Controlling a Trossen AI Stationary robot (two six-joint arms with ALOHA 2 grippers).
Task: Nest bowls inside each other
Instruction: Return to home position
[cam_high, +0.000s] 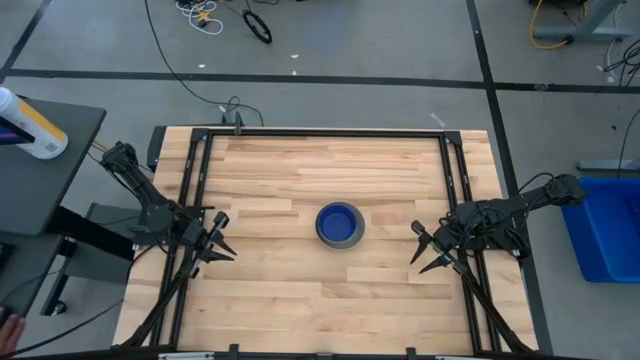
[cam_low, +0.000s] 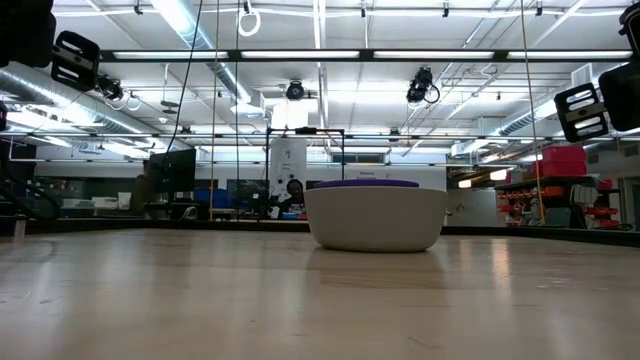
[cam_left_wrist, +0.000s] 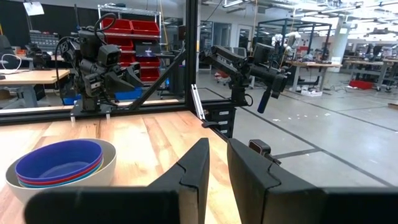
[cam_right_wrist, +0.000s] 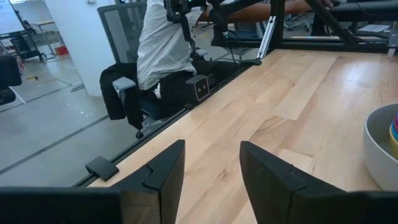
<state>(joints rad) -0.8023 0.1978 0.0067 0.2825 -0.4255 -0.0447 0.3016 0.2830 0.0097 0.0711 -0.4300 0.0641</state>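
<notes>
The bowls stand nested in one stack (cam_high: 340, 224) at the table's middle. The grey bowl (cam_low: 375, 218) is outermost, with its base on the wood. The dark blue bowl (cam_left_wrist: 59, 158) lies innermost, and light blue, red and yellow rims show between them. My left gripper (cam_high: 222, 240) hovers at the table's left side, well away from the stack. In its wrist view its fingers (cam_left_wrist: 217, 168) stand a narrow gap apart with nothing between them. My right gripper (cam_high: 420, 248) hovers at the right side, partly open, with the grey bowl's wall (cam_right_wrist: 379, 149) off to one side.
Black frame rails (cam_high: 200, 190) run along the table's left, right and far edges. A person sits on a chair (cam_right_wrist: 165, 43) beyond the table's edge. A blue bin (cam_high: 610, 225) stands on the floor to the right. A bottle (cam_high: 30, 125) lies on a side stand to the left.
</notes>
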